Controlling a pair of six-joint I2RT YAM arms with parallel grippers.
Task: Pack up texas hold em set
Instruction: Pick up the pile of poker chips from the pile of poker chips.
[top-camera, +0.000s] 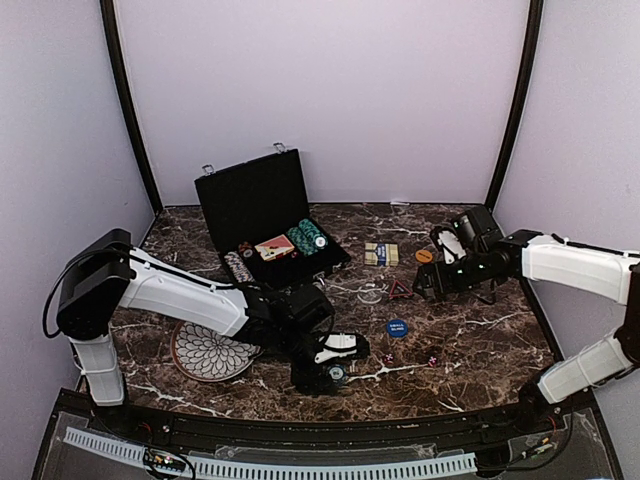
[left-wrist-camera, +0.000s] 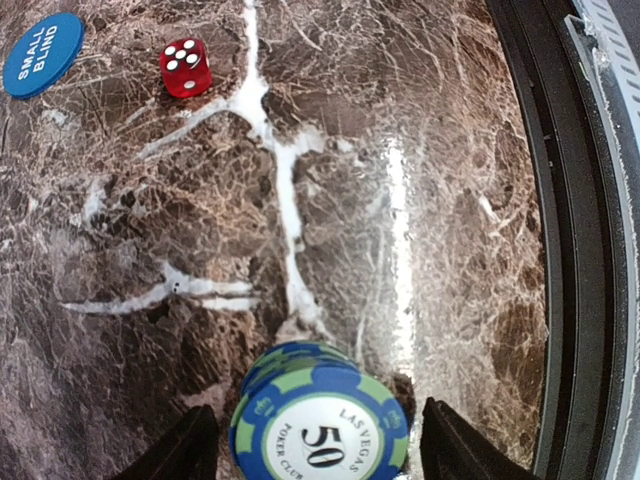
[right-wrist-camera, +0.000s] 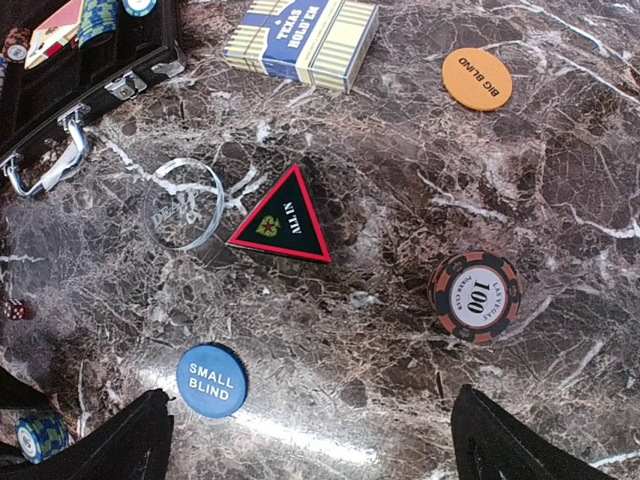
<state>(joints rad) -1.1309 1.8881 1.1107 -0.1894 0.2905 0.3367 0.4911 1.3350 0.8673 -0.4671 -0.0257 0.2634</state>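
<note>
Your left claw (left-wrist-camera: 316, 408) stands apart, its fingers (left-wrist-camera: 180, 450) on either side of a short stack of blue-and-green striped poker chips (left-wrist-camera: 318, 425) marked 50. A thin gap shows on each side, so nothing is clamped. That stack rests on the dark brown marble tabletop (top-camera: 480, 340), well in front of the open black hard briefcase (top-camera: 255, 200) and towards the arm bases.

Your right claw (right-wrist-camera: 310, 400) is spread wide and holds nothing. It hangs over the loose pieces to the right of the briefcase.

Inside the briefcase you have rows of green-and-white chips (top-camera: 306, 238) and a red-backed card deck (top-camera: 274, 247).

Just right of the briefcase lies a boxed, striped blue-and-cream card deck (right-wrist-camera: 300, 40), with a round orange Big Blind button (right-wrist-camera: 477, 79) beyond it. In front of the briefcase's right corner you have a clear round disc (right-wrist-camera: 183, 203), and a black triangle with a red edge (right-wrist-camera: 283, 217) just beside it.

Further from the briefcase are a red-and-black chip stack marked 100 (right-wrist-camera: 475, 297) and a round blue Small Blind button (right-wrist-camera: 212, 380). Near the left claw lies a small red die (left-wrist-camera: 186, 67).

A round white-patterned plate with brown rim (top-camera: 205, 355) sits front-left of the briefcase, partly under your left arm
</note>
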